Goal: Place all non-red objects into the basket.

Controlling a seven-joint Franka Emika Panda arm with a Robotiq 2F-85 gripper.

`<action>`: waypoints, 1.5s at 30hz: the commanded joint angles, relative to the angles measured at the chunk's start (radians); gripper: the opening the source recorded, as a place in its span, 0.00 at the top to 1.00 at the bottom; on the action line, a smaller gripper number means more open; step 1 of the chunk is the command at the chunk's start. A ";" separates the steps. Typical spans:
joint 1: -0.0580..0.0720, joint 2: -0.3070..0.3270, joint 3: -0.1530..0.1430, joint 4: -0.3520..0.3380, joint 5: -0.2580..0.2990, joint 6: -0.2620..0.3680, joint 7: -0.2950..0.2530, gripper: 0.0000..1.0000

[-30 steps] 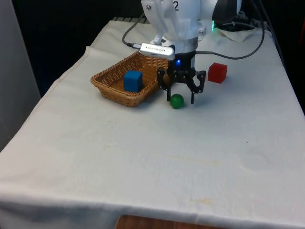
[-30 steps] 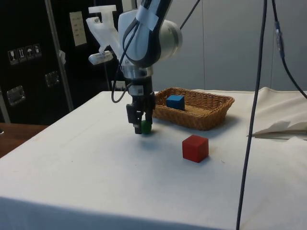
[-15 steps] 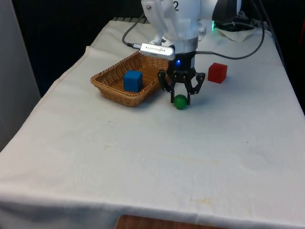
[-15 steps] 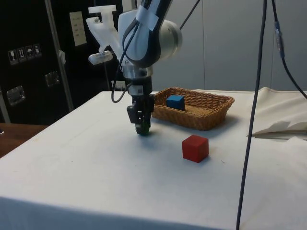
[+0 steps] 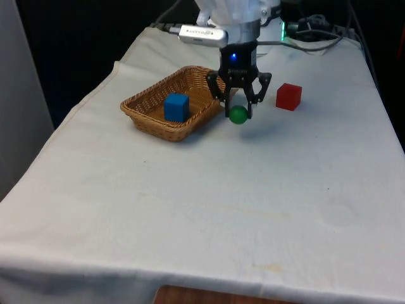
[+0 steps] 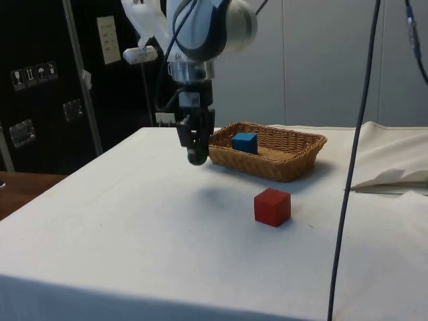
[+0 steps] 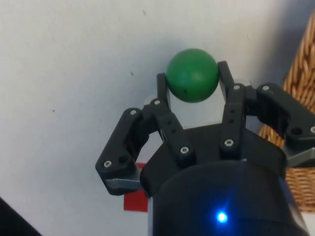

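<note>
Gripper (image 5: 238, 113) pinches green ball (image 5: 238, 114) in air, at 3 o'clock of basket (image 5: 147, 115). Round ball could slip out mid-carry; low travel could clip basket rim.

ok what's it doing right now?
The hand is shut on a green ball and holds it clear of the table, just beside the wicker basket. A blue block already sits in the basket. The red block rests on the cloth on the other side of the hand, untouched. The ball isn't over the basket yet.
</note>
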 commanded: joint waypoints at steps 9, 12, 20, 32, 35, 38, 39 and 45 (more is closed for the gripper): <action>0.004 -0.089 -0.023 -0.032 -0.043 -0.049 0.014 1.00; 0.004 -0.115 -0.028 -0.039 -0.054 -0.064 0.016 1.00; -0.001 -0.164 -0.032 -0.046 -0.070 -0.099 0.013 1.00; -0.008 -0.254 -0.064 -0.102 -0.128 -0.129 0.015 1.00; -0.012 -0.277 -0.074 -0.122 -0.136 -0.130 0.006 1.00; -0.015 -0.295 -0.082 -0.137 -0.148 -0.131 0.004 1.00; -0.014 -0.288 -0.079 -0.131 -0.132 -0.130 -0.002 1.00; -0.022 -0.328 -0.099 -0.167 -0.171 -0.129 -0.002 1.00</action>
